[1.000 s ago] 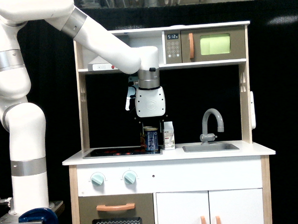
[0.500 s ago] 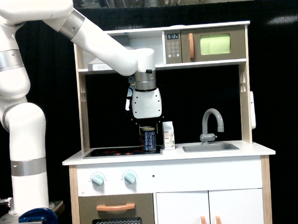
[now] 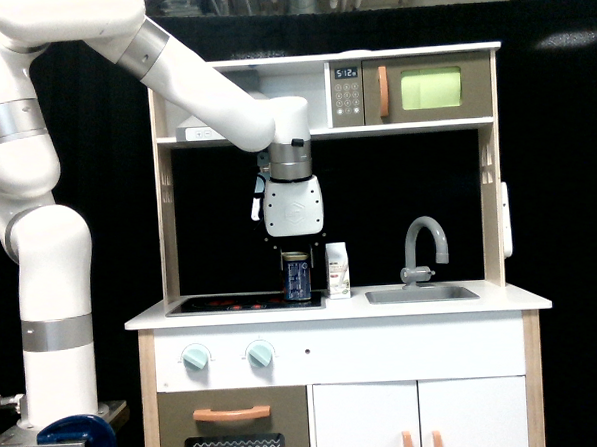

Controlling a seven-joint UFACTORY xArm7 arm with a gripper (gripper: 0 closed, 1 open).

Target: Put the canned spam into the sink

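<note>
The white arm [image 3: 201, 88] reaches under the upper shelf [image 3: 374, 129] of the toy kitchen, and its tool [image 3: 296, 256] points straight down over the canned spam [image 3: 298, 281]. The fingers are dark against the black back wall, but they are closed narrow on both sides of the can's top, already gripping it. The canned spam stands upright on the black stovetop [image 3: 233, 304], at its edge nearest the sink [image 3: 422, 294]. Just beside the can, toward the sink, a small white carton [image 3: 337, 270] stands upright on the counter [image 3: 503, 298]. The sink is set in the counter near the exterior view's right end, with the grey arched faucet [image 3: 424, 245] behind it, well apart from the can.
</note>
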